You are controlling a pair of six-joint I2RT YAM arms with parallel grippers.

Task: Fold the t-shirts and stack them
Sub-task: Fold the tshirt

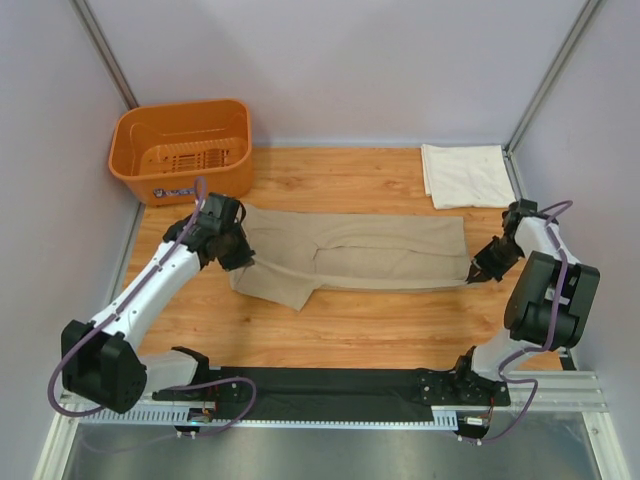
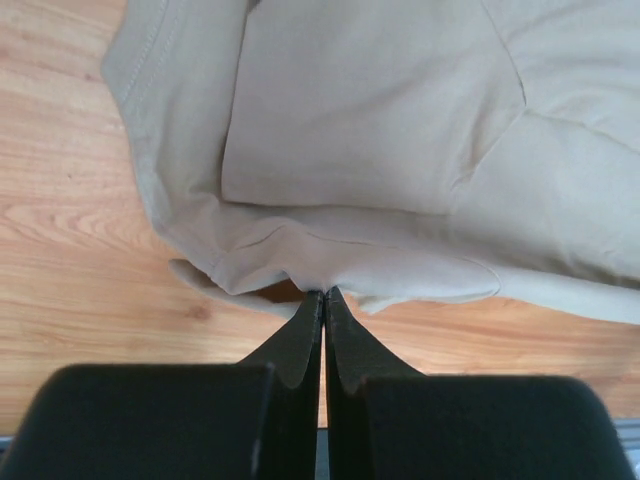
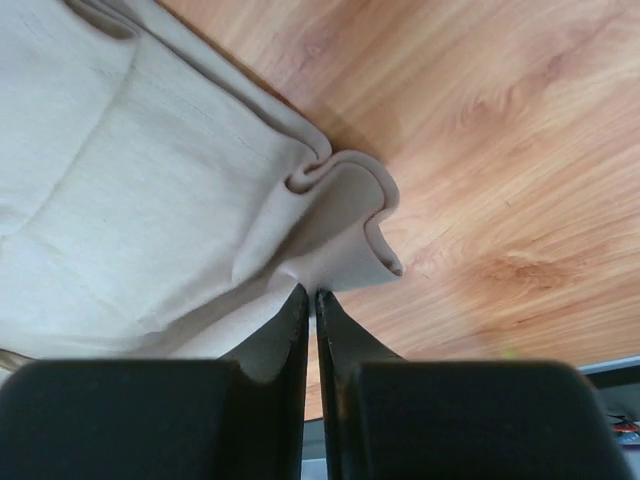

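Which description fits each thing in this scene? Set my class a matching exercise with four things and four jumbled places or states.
Things:
1 tan trousers
2 cream t-shirt
3 orange basket
4 left pincer

Descriptions:
a standing at the far left
b folded, at the far right
c spread out across the middle
d shut on a fabric edge

Pairs: 1-c; 2-b; 3-a; 4-d

1. We see bare table (image 1: 380,330) between the tan trousers (image 1: 370,250) and the arm bases, open from side to side.
2. The basket (image 1: 130,165) blocks the far left corner, near the left end effector (image 1: 238,258).
3. The white shirt (image 1: 465,175) fills the far right corner, with bare wood between it and the basket.
4. Walls (image 1: 50,200) close off both sides.
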